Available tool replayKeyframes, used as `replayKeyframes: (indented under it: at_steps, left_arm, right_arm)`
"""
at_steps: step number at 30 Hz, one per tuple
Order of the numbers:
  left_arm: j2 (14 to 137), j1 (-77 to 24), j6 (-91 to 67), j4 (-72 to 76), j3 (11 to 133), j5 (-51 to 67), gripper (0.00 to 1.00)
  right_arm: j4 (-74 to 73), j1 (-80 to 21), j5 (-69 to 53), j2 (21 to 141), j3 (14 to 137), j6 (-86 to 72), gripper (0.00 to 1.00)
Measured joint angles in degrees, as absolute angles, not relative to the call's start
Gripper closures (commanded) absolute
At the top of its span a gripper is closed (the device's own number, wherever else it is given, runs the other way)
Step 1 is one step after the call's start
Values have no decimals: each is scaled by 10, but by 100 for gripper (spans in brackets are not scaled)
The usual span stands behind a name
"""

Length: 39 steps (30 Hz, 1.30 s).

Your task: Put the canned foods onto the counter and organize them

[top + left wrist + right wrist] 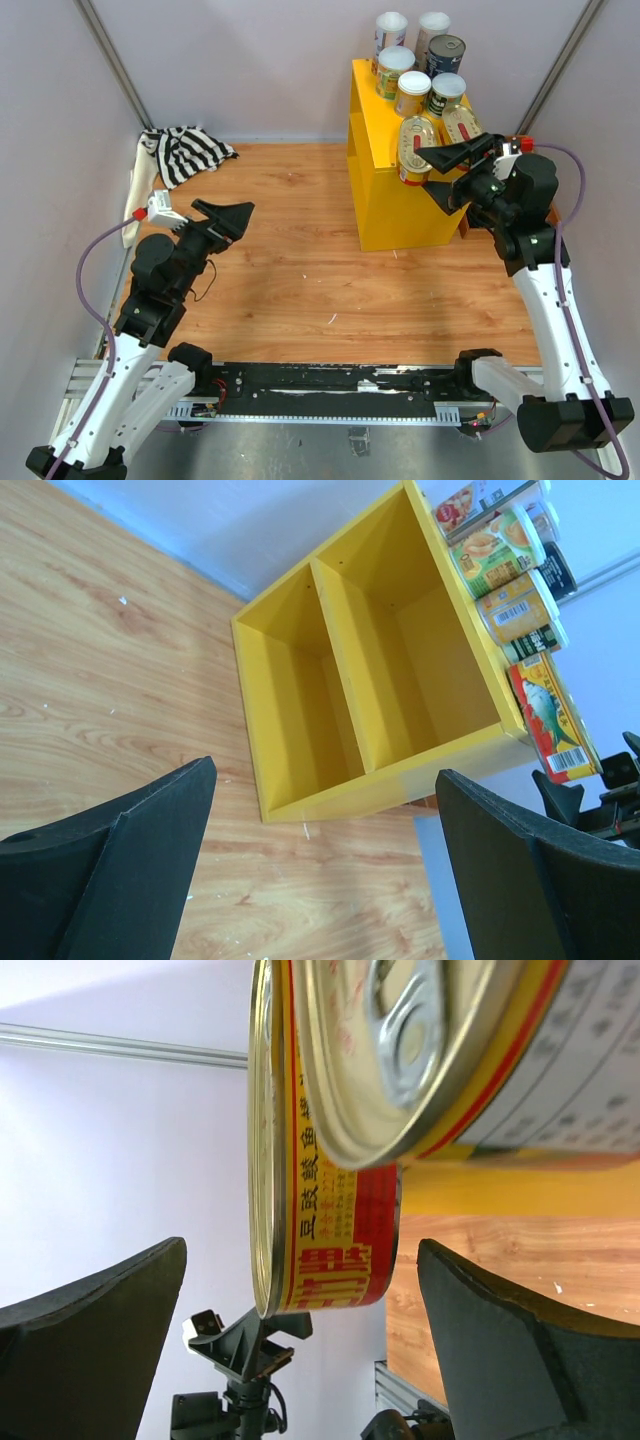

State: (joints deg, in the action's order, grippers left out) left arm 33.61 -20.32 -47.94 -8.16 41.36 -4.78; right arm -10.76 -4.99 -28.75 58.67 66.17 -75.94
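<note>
The yellow counter stands at the back right with several cans on its top. These include white-lidded ones, a dark can and two yellow-and-red cans. My right gripper is open at the counter's front top edge. In the right wrist view its jaws stand wide apart on either side of a yellow-and-red can without touching it; a second can lies close above. My left gripper is open and empty over the wooden table. Its wrist view shows the counter's two empty compartments.
A black-and-white striped cloth lies at the back left corner. The wooden tabletop runs between the arms. Grey walls close in the left, back and right sides. A metal rail runs along the near edge.
</note>
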Motion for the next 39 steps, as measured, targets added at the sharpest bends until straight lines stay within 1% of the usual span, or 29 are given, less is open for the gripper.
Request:
replayKeyframes:
  at_steps: [6, 14, 17, 19, 25, 29, 31, 33, 36, 39]
  left_arm:
    - [336, -203, -478, -80, 420, -46, 4]
    - [346, -203, -478, -73, 421, -46, 5]
    - [358, -203, -479, -65, 421, -43, 5]
    - [368, -203, -479, -57, 421, -42, 5]
    - [392, -203, -478, -43, 421, -42, 5]
    - [401, -203, -476, -39, 421, -42, 5]
    - [405, -203, -476, -34, 421, -42, 5]
    - [409, -203, -476, -29, 421, -42, 5]
    - [416, -203, -476, -22, 421, -42, 5]
    - [423, -203, -476, -16, 421, -43, 5]
  right_arm:
    - [-170, -57, -263, 566, 691, -696, 2]
    - [-289, -96, -202, 512, 733, -555, 1]
    - [-344, -146, -157, 500, 757, -486, 1]
    - [-368, -199, -117, 494, 771, -439, 2]
    - [-396, -354, 24, 494, 781, -321, 1]
    - [-393, -446, 154, 510, 782, -249, 12]
    - [-385, -474, 214, 523, 782, -214, 16]
    - [-374, -490, 263, 536, 782, -184, 20]
    - [-345, -492, 331, 556, 782, -137, 23]
    - [-314, -492, 373, 571, 782, -100, 27]
